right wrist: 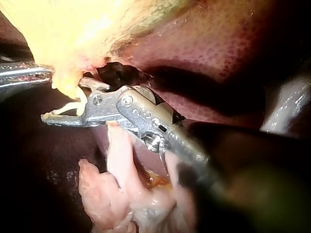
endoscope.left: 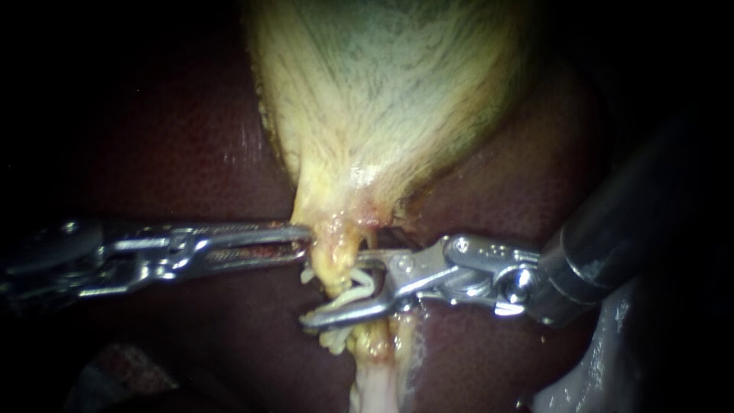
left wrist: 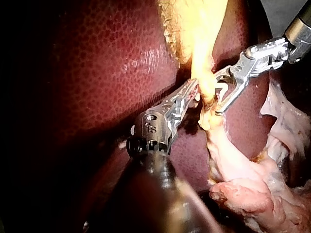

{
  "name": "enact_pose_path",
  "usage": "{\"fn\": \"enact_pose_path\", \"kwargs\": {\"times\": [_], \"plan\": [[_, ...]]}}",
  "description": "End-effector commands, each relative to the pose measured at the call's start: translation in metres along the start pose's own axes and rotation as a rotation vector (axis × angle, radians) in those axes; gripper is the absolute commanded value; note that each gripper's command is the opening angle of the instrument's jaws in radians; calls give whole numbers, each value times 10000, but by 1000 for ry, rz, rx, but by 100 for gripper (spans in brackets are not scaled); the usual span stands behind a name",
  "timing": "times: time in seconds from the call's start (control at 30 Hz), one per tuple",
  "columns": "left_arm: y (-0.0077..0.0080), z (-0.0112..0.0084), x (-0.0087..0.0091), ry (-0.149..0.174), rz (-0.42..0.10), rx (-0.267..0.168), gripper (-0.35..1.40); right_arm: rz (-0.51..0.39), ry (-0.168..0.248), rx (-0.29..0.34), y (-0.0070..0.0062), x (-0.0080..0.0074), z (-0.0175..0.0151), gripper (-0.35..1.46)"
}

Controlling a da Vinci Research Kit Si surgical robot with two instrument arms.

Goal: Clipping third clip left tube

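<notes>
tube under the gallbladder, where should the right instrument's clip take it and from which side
The narrow yellow stretch of tube just below the gallbladder, side-on from the right. It hangs upright, the left instrument grips it from the other side, and the right instrument's clip straddles it there.

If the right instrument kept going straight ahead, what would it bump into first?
The tube: it already sits between the right instrument's jaws, which hold a clip. Beyond seems only liver, though depth is unclear.
</notes>
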Motion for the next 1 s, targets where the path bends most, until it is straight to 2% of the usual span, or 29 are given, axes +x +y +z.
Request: {"fn": "enact_pose_path", "kwargs": {"times": [0.03, 0.2, 0.3, 0.43, 0.47, 0.5, 0.57, 1.0], "plan": [[0, 0, 0, 0, 0, 0, -35, 6, 1, -3, 1, 0, 0, 49], [0, 1, 1, 0, 1, 0, -35, 107, 3, -5, 4, -1, -1, 40], [0, 1, 1, 0, 1, 0, -35, 190, 5, -5, 5, -2, -4, 25], [0, 1, 1, 0, 1, 0, -35, 225, 11, -12, 6, -3, -7, -13], [0, 1, 1, 0, 0, 0, -35, 237, 14, -17, 6, -3, -7, -29], [0, 1, 1, 0, 0, 0, -35, 243, 18, -26, 6, -3, -8, -35], [-1, 1, 1, 0, 0, -1, -35, 269, 24, -37, 6, -2, -9, -35], [-1, 2, 0, -1, 0, -1, -35, 267, 24, -39, 7, -7, -10, -35]]}}
